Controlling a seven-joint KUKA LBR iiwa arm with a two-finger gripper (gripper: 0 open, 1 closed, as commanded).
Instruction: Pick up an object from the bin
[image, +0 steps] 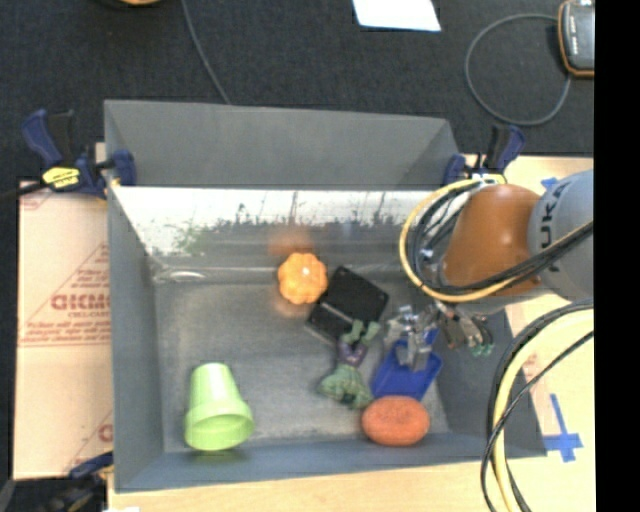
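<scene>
The gripper (413, 338) hangs just above a flat blue piece (406, 378); whether it is spread or closed, I cannot tell. Beside the blue piece, at its left, lies a small green toy (346, 385). In front of it, touching, is an orange lump (395, 421). Behind it at the left is a black box (346, 301).
</scene>
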